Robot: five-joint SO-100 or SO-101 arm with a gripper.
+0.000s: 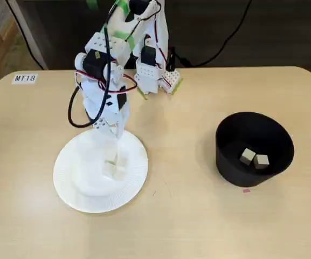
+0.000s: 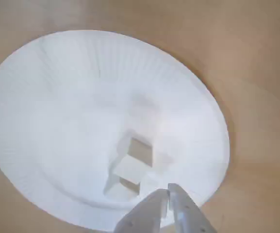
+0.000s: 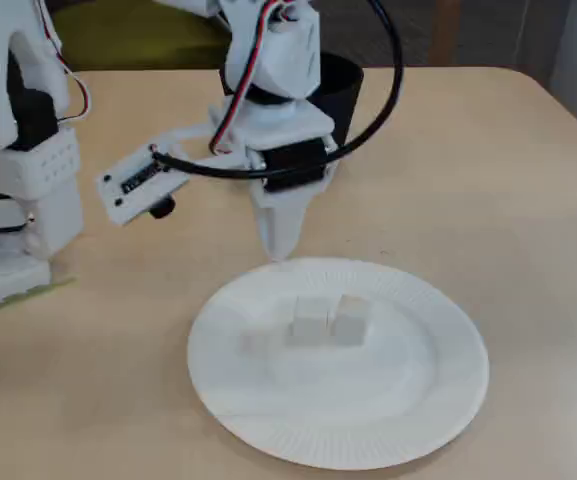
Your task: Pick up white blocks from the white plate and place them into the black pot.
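Note:
The white plate (image 1: 74, 183) (image 2: 47, 97) (image 3: 268, 420) lies on the left of the table in a fixed view. At least two white blocks (image 1: 113, 167) (image 2: 131, 169) (image 3: 311, 320) sit close together near its middle, washed out against the white. My gripper (image 1: 117, 141) (image 2: 169, 193) (image 3: 280, 245) hangs point-down just above the plate, beside the blocks and apart from them, shut with nothing in it. The black pot (image 1: 236, 167) (image 3: 346, 92) stands to the right in a fixed view and holds two white blocks (image 1: 247, 156). The arm half hides the pot in the other fixed view.
The arm's base (image 1: 155, 75) (image 3: 18, 200) stands at the table's back edge. A black cable (image 1: 74, 116) loops beside the arm. A label (image 1: 25, 79) is stuck at the back left corner. Bare wooden tabletop (image 1: 182, 205) lies between plate and pot.

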